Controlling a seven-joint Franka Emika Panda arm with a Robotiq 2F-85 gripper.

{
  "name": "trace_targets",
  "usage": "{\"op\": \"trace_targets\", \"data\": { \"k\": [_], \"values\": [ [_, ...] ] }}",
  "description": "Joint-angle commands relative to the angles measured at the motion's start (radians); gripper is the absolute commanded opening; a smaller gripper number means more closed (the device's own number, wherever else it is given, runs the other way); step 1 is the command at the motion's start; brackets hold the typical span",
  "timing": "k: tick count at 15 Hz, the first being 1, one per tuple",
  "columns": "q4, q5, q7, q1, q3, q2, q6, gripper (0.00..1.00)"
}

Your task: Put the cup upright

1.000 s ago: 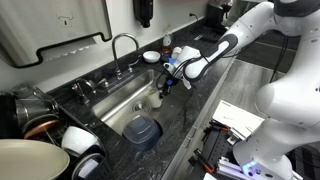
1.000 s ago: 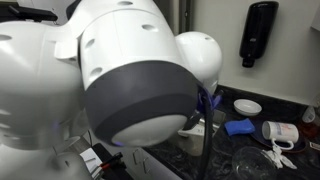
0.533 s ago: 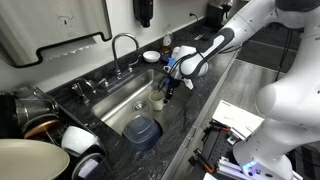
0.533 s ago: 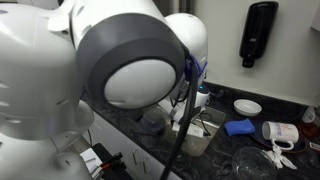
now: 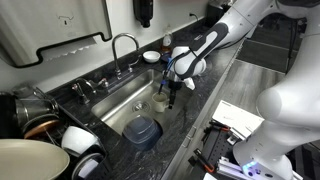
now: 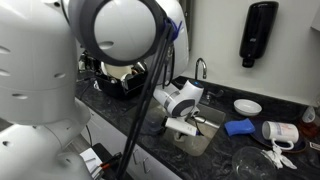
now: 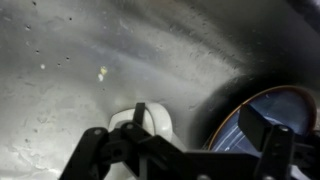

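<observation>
The small cream-white cup [image 5: 159,100] sits on the floor of the steel sink [image 5: 120,105], just below my gripper [image 5: 172,88]. From the wrist the cup [image 7: 150,127] is close under the camera, with one dark fingertip [image 7: 138,112] in front of it. The other fingertip [image 7: 262,124] stands far off over the dark bowl's rim. My gripper [image 7: 200,120] is open and holds nothing. Whether the cup stands fully upright I cannot tell. In an exterior view the gripper [image 6: 183,118] hangs over the sink and the cup is visible.
A dark blue-grey bowl [image 5: 142,130] lies in the sink beside the cup and shows in the wrist view [image 7: 280,105]. The faucet [image 5: 122,45] rises behind the sink. Stacked dishes [image 5: 45,135] crowd one end of the counter, and a shallow white bowl [image 5: 150,56] and papers [image 5: 238,118] lie on it.
The jaws went from shut on the cup to wide open, leaving the cup on the sink floor. The arm swung out of the camera's way in an exterior view.
</observation>
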Motion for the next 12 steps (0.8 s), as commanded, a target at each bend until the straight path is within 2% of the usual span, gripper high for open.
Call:
{"op": "trace_targets", "data": {
  "k": [1,4,9,12],
  "values": [
    [-0.027,0.099,0.080,0.180,-0.107,-0.201,-0.117,1.00],
    [-0.008,0.113,0.195,0.385,-0.252,-0.303,-0.229,1.00],
    [0.034,-0.045,0.429,0.769,-0.546,-0.397,-0.444,1.00],
    [0.027,-0.141,0.546,0.908,-0.644,-0.428,-0.471,1.00]
  ]
}}
